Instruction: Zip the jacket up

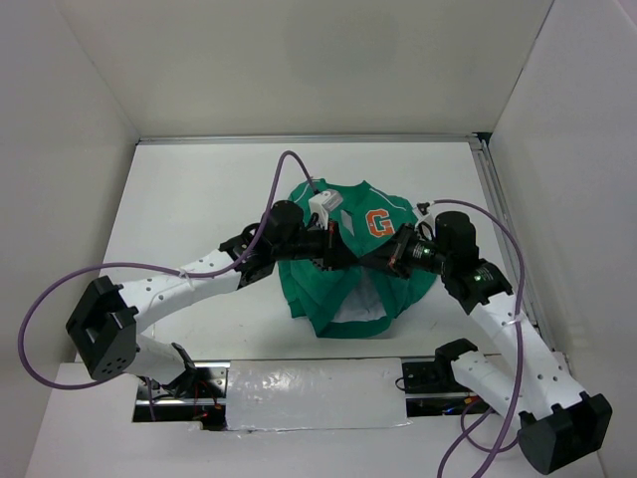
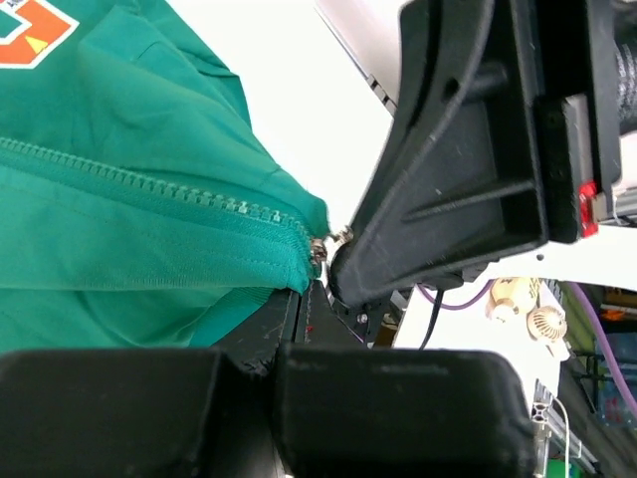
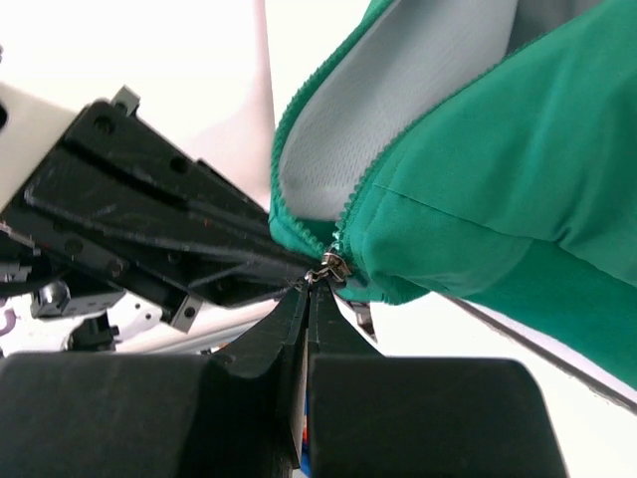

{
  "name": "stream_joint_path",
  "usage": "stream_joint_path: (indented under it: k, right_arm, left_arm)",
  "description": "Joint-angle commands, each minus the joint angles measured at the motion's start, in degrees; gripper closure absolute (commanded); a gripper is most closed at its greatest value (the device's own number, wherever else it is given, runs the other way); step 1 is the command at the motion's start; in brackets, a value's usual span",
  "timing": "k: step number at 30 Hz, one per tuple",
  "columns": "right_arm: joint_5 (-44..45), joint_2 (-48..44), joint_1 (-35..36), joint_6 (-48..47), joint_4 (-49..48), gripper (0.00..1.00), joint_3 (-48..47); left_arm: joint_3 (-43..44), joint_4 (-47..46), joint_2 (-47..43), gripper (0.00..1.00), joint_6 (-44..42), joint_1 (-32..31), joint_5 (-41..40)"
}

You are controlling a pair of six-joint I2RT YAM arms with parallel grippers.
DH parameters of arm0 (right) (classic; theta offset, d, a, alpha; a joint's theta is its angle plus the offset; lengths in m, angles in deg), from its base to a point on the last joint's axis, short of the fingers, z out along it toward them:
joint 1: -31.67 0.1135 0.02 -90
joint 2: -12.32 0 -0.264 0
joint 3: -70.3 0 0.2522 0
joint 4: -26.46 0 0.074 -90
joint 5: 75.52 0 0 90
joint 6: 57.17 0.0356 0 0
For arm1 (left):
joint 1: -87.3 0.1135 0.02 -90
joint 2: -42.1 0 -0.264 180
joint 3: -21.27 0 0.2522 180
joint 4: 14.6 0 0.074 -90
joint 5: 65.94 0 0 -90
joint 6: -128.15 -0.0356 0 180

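You are working partway through the zip. The jacket (image 1: 311,291) is lying in the middle of the table (image 1: 189,189), front up, with both arms meeting over it.

Your right pincer (image 3: 307,299) is clamping shut on the slider (image 3: 328,267). Your left pincer (image 2: 291,319) is also closed. It appears to be pinching the green fabric just beside the slider, though its own fingers are hiding the contact itself.

On the left pincer's side a single row of zipper teeth (image 2: 149,184) is sitting unmeshed. On the far side of the slider the two halves are gaping apart and showing the pale lining (image 3: 398,110).

To do this step well:
- **Left pincer:** you should be using it purely as an anchor, holding the fabric taut and low.
- **Right pincer:** you should be drawing the slider straight along the tooth line into the open part.
- **Pull direction:** a sideways or upward pull is likely to be lifting the whole light garment rather than running the slider.
- **Lining:** slack lining is liable to be catching in the slider, so I would be watching that the halves are feeding in evenly.
- **Clearance:** the two pincers are sitting almost against each other, so the right one should be moving away from the left and not across it.

You are dealing with one jacket, one slider, one orange G patch (image 1: 378,223), and two pincers on two arms.
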Motion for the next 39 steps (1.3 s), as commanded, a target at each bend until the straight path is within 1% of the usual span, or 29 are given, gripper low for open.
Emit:
stream_joint_path:
  k: [1, 6, 7, 8, 9, 10, 12, 13, 15, 16, 19, 20, 21, 22, 23, 24, 26, 27, 28, 29, 30, 32, 33, 34, 37, 39]
  right_arm:
    - [3.5, 1.2, -1.6, -0.3, -2.8, 1.00, -5.7]
    - [1.2, 4.1, -1.7, -3.4, -1.8, 1.00, -9.3]
    - [0.7, 4.1, -1.7, -3.8, -1.4, 1.00, -9.3]
    - [0.0, 4.2, -1.7, -4.2, -0.9, 1.00, -9.2]
    - [-1.0, 3.9, -1.5, -4.6, -0.5, 1.00, -8.6]
    - [-1.4, 3.7, -1.6, -4.7, -0.3, 1.00, -8.3]
    - [-0.9, 3.1, -1.5, -5.5, 2.0, 1.00, -8.9]
    - [-0.8, 2.7, -1.6, -6.0, 2.4, 1.00, -9.2]
    - [-1.1, 2.5, -1.6, -6.1, 2.9, 1.00, -9.3]
    - [-1.4, 2.3, -1.7, -6.1, 2.8, 1.00, -9.3]
    - [-2.5, 2.9, -1.8, -5.7, 2.2, 1.00, -9.3]
    - [-3.1, 3.3, -1.8, -5.5, 2.0, 1.00, -9.1]
    - [-3.9, 3.6, -2.0, -5.2, 1.5, 1.00, -8.9]
    - [-4.9, 4.3, -2.0, -4.4, 1.3, 1.00, -8.8]
    - [-5.5, 4.5, -2.1, -4.2, 0.6, 1.00, -8.6]
    - [-6.0, 5.0, -2.5, -4.1, 0.7, 1.00, -8.7]
    - [-6.5, 4.9, -2.8, -3.5, 0.6, 1.00, -8.8]
    - [-6.4, 4.7, -3.1, -3.3, 0.5, 1.00, -8.8]
    - [-6.7, 4.6, -3.4, -2.5, 0.0, 1.00, -8.6]
    - [-7.0, 4.6, -4.0, -2.1, -0.1, 1.00, -8.5]
    - [-7.2, 4.4, -4.3, -1.4, -0.5, 1.00, -8.6]
    - [-7.9, 4.4, -4.5, -0.7, -0.9, 1.00, -8.5]
    - [-8.3, 4.3, -4.7, -0.1, -1.9, 1.00, -8.4]
    - [-9.4, 4.5, -4.7, 0.2, -2.1, 1.00, -8.3]
    - [-10.0, 4.3, -4.8, 1.4, -2.8, 1.00, -8.2]
    - [-10.3, 4.1, -4.7, 1.9, -3.2, 1.00, -8.1]
  left_arm:
    - [0.1, 2.5, -0.7, 1.00, -3.8, -0.4, 3.4]
    - [2.6, 6.8, 0.7, 1.00, -4.5, -0.2, 2.0]
    - [3.2, 6.9, 0.7, 1.00, -5.1, -0.2, -0.3]
    - [4.0, 8.5, 0.6, 0.87, -6.8, -0.2, -1.5]
    - [4.6, 8.4, 0.4, 0.79, -9.0, -0.2, -4.4]
    - [4.8, 8.3, 0.2, 0.64, -10.3, -0.1, -5.4]
    - [6.1, 8.3, 0.0, 0.53, -12.5, -0.1, -7.8]
    - [6.4, 8.3, 0.0, 0.41, -14.4, -0.1, -9.7]
    - [7.0, 8.3, -0.3, 0.37, -16.3, -0.1, -11.0]
    - [7.0, 8.1, -0.6, 0.28, -17.4, -0.2, -11.4]
    - [6.1, 7.6, -2.4, 0.19, -19.0, -0.7, -12.2]
    - [5.6, 5.4, -3.2, 0.18, -19.2, -1.1, -12.3]
    - [3.8, 4.1, -3.9, 0.18, -21.5, -1.6, -12.1]
    - [2.8, 2.6, -5.5, 0.09, -22.6, -3.0, -12.7]
    - [0.7, -0.5, -6.3, 0.08, -25.5, -4.1, -15.2]
    - [-0.1, -2.0, -6.8, 0.03, -27.1, -5.0, -17.0]
    - [-2.0, -5.0, -7.7, 0.03, -31.2, -7.8, -21.1]
    - [-2.6, -7.6, -8.0, 0.06, -32.3, -8.4, -23.6]
    - [-3.3, -9.3, -8.1, 0.08, -33.2, -9.5, -24.5]
    - [-4.3, -11.3, -8.1, 0.13, -35.3, -10.0, -24.2]
    - [-4.8, -12.5, -8.0, 0.15, -35.8, -11.0, -25.1]
    - [-5.8, -15.9, -7.5, 0.22, -38.4, -12.4, -27.7]
    - [-6.1, -17.4, -7.0, 0.22, -40.7, -12.8, -29.4]
    - [-6.5, -18.5, -6.6, 0.24, -43.1, -13.2, -31.5]
    - [-6.3, -21.8, -4.7, 0.29, -46.0, -14.0, -33.4]
    - [-6.7, -24.5, -3.8, 0.29, -46.9, -14.0, -32.9]
